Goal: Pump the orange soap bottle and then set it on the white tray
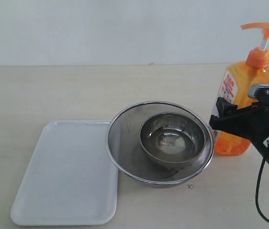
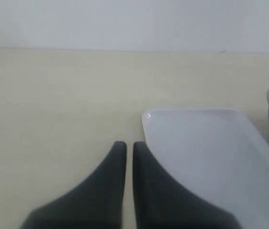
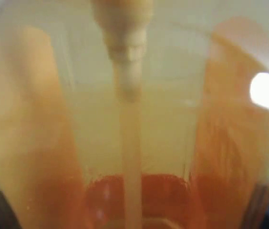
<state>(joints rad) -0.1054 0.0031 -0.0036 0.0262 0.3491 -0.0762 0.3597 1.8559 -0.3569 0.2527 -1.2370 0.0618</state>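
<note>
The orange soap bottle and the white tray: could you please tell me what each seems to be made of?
The orange soap bottle looks like glossy translucent plastic: light glows through its body. The white tray is probably smooth opaque plastic, given its soft sheen and rounded corners.

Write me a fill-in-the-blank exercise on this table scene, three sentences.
1. The orange soap bottle stands on the ___, not on the white tray.
2. The steel bowl sits inside the mesh ___.
3. Beside the tray's corner, the left tool is ___, holding nothing.
Missing words: table; strainer; shut.
</note>
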